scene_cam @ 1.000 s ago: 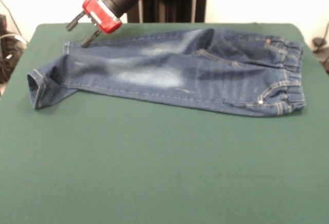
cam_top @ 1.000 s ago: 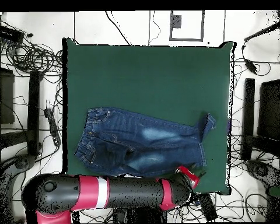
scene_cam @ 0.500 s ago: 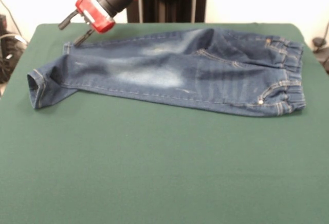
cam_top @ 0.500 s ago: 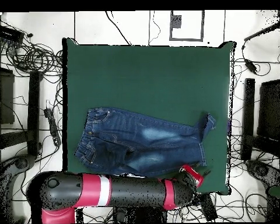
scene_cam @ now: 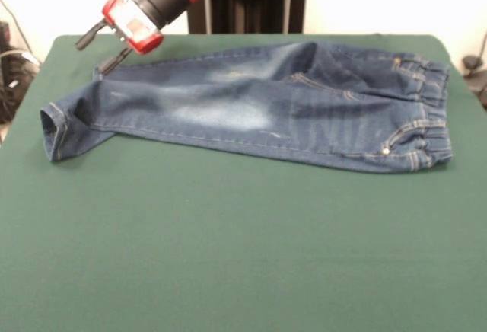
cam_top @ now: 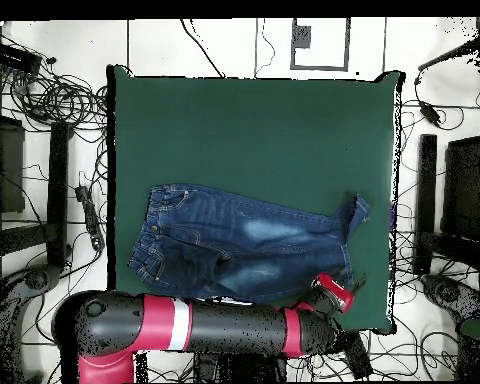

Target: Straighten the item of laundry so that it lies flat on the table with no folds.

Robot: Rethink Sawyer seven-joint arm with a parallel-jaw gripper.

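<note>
The item of laundry (scene_cam: 251, 103), a small pair of dark blue jeans, lies sideways on the far half of the green table (scene_cam: 228, 256). Its gathered waistband (scene_cam: 430, 111) is at the right and the leg cuffs are at the left. One leg lies over the other, and the nearer cuff (scene_cam: 57, 130) sticks out, turned at an angle. My gripper (scene_cam: 99, 52) hangs open just above the far cuff's corner, with nothing between its fingers. From overhead the jeans (cam_top: 244, 245) lie near the table's (cam_top: 254, 130) lower edge, and the gripper (cam_top: 339, 290) is by their right end.
Cables and black stands (cam_top: 59, 180) line the floor on both sides of the table. More cables (scene_cam: 11, 65) show at the left edge in the front view. The table's near half in the front view is bare green felt.
The gripper has drifted left in the front view, to the far leg cuff's corner. The jeans have not moved.
</note>
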